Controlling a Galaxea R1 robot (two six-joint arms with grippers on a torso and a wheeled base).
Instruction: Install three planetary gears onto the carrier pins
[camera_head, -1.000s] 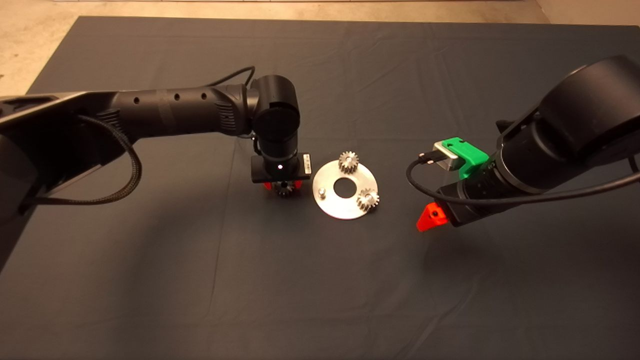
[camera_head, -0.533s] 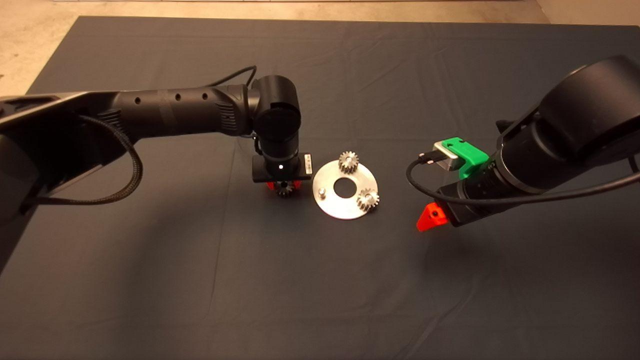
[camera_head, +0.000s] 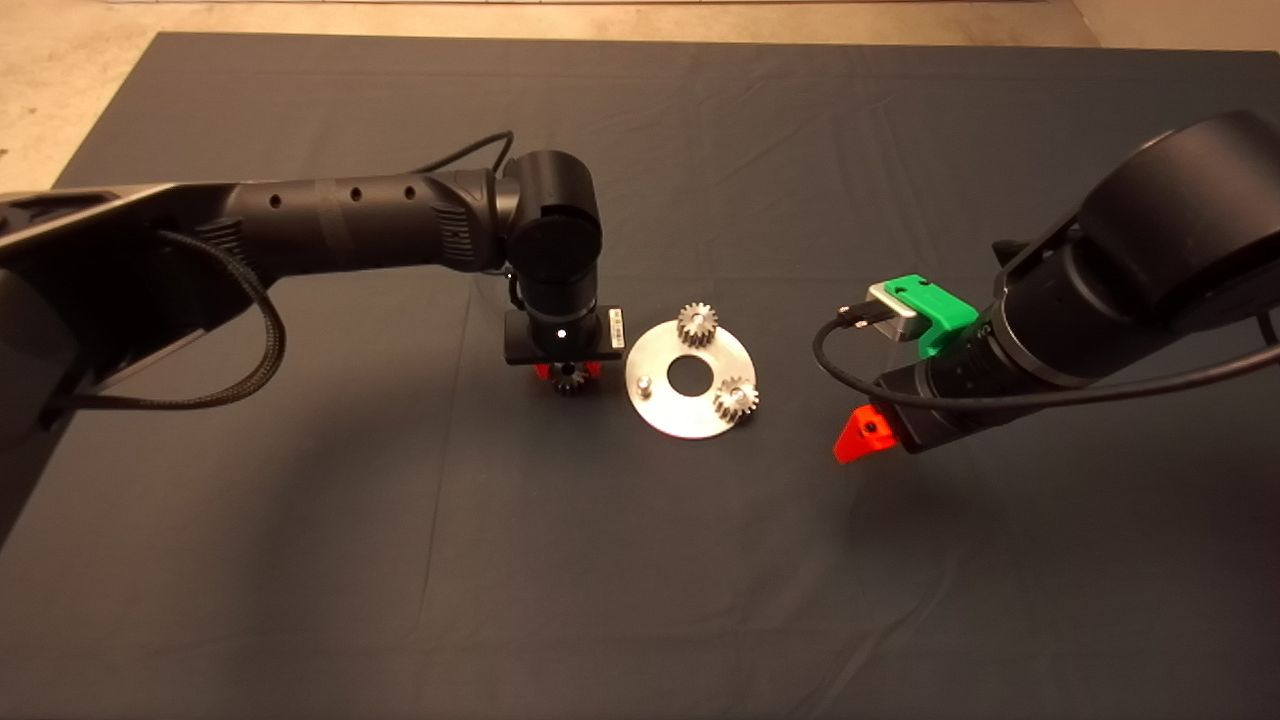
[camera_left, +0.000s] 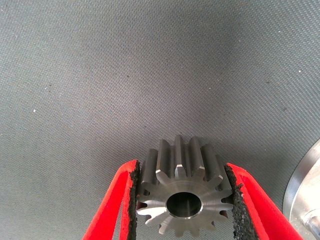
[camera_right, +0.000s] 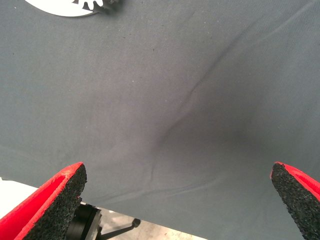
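A flat silver disc (camera_head: 660, 412) lies at the middle of the dark mat. Two planetary gears sit on its pins, one at the far rim (camera_head: 697, 322) and one at the right rim (camera_head: 736, 398). The third carrier pin (camera_head: 646, 381) stands bare at the disc's left rim. My left gripper (camera_head: 569, 376) hangs just left of the disc, shut on the third gear (camera_left: 184, 198), which fills the gap between the black pads (camera_left: 132, 195) in the left wrist view. To the right of the disc my right gripper (camera_right: 180, 200) hovers open over bare mat, holding nothing.
The disc's rim (camera_left: 302, 187) shows at the edge of the left wrist view, and its edge with a gear (camera_right: 97, 5) in the right wrist view. Pale floor (camera_head: 60, 80) borders the mat at the far left. Creases run across the mat (camera_head: 600, 560).
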